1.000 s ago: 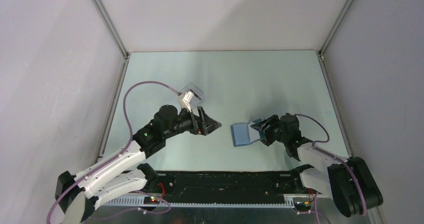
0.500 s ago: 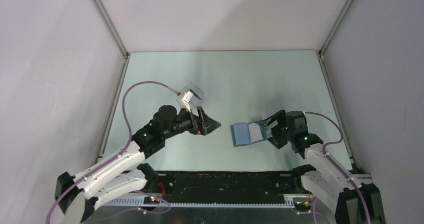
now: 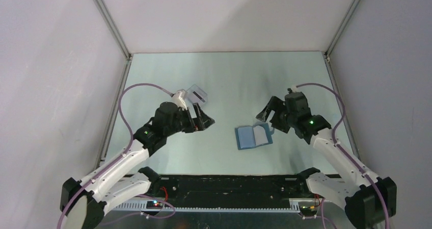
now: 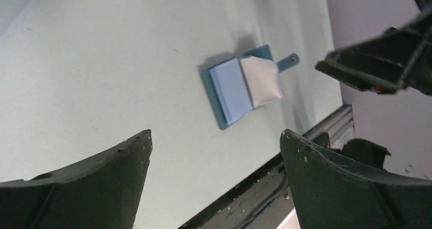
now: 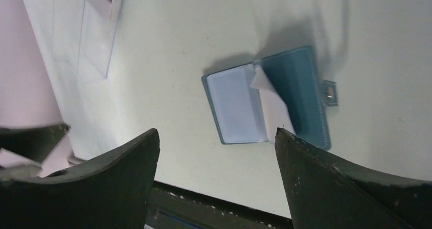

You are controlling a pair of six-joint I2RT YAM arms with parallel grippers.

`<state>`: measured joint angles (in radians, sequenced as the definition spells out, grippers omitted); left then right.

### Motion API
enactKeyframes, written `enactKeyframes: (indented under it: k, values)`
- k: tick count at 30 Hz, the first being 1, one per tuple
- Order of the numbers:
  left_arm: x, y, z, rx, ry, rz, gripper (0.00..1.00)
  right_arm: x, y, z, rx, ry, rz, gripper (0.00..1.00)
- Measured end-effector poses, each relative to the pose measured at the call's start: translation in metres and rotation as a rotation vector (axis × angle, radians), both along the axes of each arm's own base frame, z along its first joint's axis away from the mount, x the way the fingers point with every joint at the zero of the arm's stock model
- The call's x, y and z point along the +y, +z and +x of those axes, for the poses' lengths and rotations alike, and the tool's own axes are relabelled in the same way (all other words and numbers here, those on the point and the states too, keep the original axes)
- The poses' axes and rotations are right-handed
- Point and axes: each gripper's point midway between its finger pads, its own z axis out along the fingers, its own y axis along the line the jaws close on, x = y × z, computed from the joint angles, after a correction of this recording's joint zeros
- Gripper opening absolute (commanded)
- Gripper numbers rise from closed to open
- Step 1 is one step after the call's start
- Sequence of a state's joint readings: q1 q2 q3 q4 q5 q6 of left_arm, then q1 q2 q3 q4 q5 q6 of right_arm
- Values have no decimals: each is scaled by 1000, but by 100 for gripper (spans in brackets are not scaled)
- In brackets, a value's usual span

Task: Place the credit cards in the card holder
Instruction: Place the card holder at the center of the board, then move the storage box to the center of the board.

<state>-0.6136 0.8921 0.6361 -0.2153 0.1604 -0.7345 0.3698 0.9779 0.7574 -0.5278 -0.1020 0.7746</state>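
The small teal-blue folding card holder [image 3: 246, 137] lies open on the pale green desk [image 3: 229, 76], between the arms. One whitish inner leaf [image 3: 260, 133] sits tilted on the half nearer the right arm.

The right hand [image 3: 268, 118] hovers above it, fingers apart, empty. The left hand [image 3: 203, 118], likewise apart and empty, hangs near the clear plastic box [image 3: 196, 93].

We judge insertion unfinished. The next move calls for the left hand to fetch a card from the box.
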Motion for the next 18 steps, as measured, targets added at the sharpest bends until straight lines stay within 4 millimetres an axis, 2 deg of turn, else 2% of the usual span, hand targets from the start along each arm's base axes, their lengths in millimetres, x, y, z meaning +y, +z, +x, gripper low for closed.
enactKeyframes:
  k: [3,7,11,14,18]
  values:
    - [17,-9,11,35,64,22,100,19,0,-3,6,111,-38,85]
    - [45,-19,33,81,160,86,99,36,-17,-14,59,227,-80,81]
    - [66,-14,62,80,220,212,98,38,-34,-21,116,272,-116,81]
    - [74,-10,86,63,233,328,95,38,-44,-23,149,292,-132,81]
    - [79,-23,116,77,204,483,87,41,-48,-26,165,318,-129,81]
